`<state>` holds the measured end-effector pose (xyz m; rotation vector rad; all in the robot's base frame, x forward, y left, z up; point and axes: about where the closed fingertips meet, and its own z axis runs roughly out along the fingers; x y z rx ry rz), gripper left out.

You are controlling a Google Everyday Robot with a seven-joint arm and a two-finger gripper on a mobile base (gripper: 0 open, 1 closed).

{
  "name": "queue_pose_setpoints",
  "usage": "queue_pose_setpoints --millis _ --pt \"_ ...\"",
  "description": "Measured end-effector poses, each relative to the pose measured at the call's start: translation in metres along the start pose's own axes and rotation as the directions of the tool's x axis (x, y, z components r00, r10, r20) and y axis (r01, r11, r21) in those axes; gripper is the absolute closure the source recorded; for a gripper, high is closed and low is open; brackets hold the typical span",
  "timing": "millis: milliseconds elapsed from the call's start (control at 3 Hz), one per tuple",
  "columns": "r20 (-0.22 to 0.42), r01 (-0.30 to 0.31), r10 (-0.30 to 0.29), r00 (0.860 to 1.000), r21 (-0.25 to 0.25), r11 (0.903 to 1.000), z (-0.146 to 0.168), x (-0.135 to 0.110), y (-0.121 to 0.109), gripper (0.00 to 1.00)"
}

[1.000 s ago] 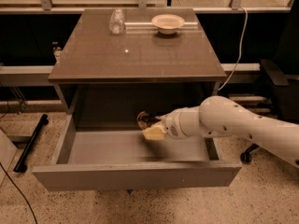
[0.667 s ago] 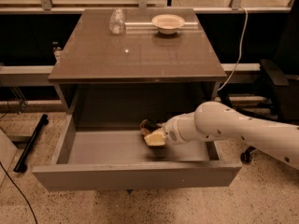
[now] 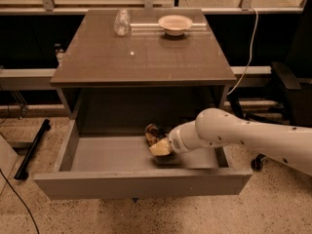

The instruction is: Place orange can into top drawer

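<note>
The top drawer (image 3: pixel 141 182) of the brown-topped cabinet (image 3: pixel 141 57) is pulled wide open toward me. My white arm reaches in from the right. My gripper (image 3: pixel 157 141) is low inside the drawer, right of its middle. It is opening at the orange can (image 3: pixel 151 132), a mottled brown-orange can that sticks out at the gripper's far left tip, just above or on the drawer floor. I cannot tell if the can touches the floor.
A clear plastic bottle (image 3: pixel 122 22) and a white bowl (image 3: pixel 175 23) stand at the back of the cabinet top. A white cable (image 3: pixel 251 48) hangs at the right. A dark chair (image 3: pixel 287 87) is at the right, a black bar (image 3: pixel 31 150) lies on the floor at left.
My gripper has moved a little down inside the drawer and is letting go of the can. The drawer has stayed open.
</note>
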<state>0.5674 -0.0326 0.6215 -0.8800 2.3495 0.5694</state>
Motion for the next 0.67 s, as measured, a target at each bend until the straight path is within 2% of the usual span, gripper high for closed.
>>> queue_pose_setpoints --millis 333,667 --pt "-0.001 0.002 -0.002 1.000 -0.003 1.0000 0.0009 -0.0003 0.0015 0.01" --pt "-0.001 0.002 -0.002 1.000 -0.003 1.0000 0.0011 -0.0003 0.0017 0.00"
